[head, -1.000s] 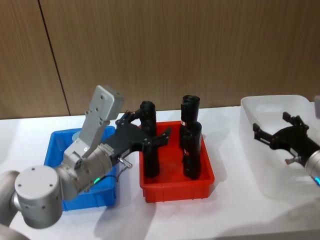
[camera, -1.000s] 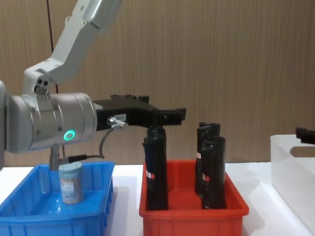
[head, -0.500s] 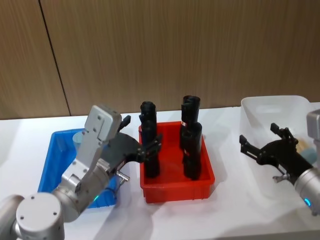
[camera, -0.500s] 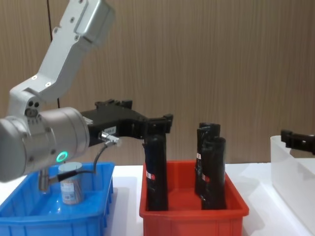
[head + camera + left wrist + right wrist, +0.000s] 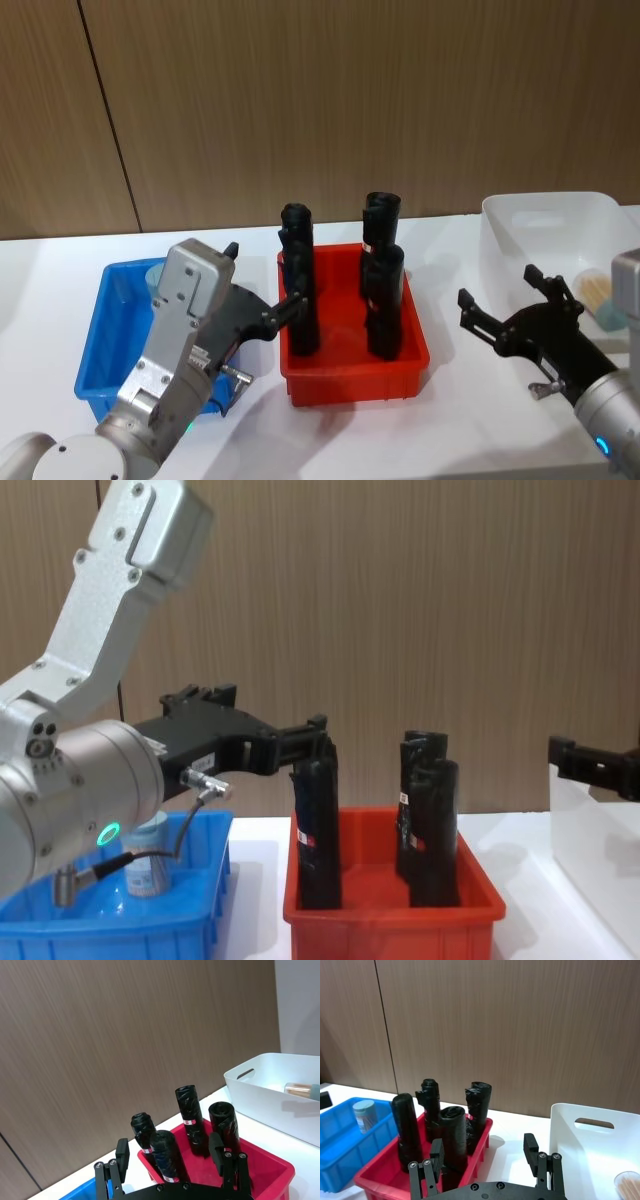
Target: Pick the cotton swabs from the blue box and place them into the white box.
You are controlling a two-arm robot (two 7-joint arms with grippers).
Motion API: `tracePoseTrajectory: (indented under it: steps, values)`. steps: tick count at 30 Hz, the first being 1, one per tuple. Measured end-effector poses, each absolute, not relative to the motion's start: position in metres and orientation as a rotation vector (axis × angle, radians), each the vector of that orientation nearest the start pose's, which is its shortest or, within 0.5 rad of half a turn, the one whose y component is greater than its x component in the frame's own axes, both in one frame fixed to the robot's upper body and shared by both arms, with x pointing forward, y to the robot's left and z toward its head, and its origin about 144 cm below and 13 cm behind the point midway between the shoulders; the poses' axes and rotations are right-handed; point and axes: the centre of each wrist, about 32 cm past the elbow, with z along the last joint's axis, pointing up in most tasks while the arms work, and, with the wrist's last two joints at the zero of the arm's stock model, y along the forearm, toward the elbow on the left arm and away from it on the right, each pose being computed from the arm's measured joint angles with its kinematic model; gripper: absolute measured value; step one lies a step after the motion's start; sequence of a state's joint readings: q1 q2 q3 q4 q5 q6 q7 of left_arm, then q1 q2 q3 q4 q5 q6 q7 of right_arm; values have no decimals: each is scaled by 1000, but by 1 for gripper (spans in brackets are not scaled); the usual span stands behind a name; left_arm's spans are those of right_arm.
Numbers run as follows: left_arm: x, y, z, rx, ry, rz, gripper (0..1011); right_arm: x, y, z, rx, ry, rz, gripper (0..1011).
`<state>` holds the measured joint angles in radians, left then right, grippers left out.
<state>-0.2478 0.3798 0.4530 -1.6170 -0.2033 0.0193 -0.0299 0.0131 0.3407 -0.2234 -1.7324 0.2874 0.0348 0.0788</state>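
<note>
One clear, blue-lidded cotton swab tub (image 5: 300,1089) is seen lying in the translucent white box (image 5: 510,215), at 3 o'clock of the red bin (image 5: 350,378). A second tub (image 5: 364,1115) is left upright in the bright blue box (image 5: 100,340), at 9 o'clock. The left gripper (image 5: 265,275) and right gripper (image 5: 498,287) are held empty, fingers spread. That second tub is shown plainly in the right wrist view and half hidden in the head view.

Bright even indoor light, soft faint shadows

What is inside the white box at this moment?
One tub of cotton swabs lies on its side in the white box. Part of the floor is hidden by the box's own wall.
</note>
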Motion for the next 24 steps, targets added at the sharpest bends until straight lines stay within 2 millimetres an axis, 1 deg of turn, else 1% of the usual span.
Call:
tracePoseTrajectory:
  steps: [6,24]
  values:
    - [492,198,1204,62,-269,1122,1004,444,-237,1189,25,-75,-1230,1001]
    - [492,198,1204,61,-268,1124,1004,443,-237,1189,26,-75,-1230,1001]
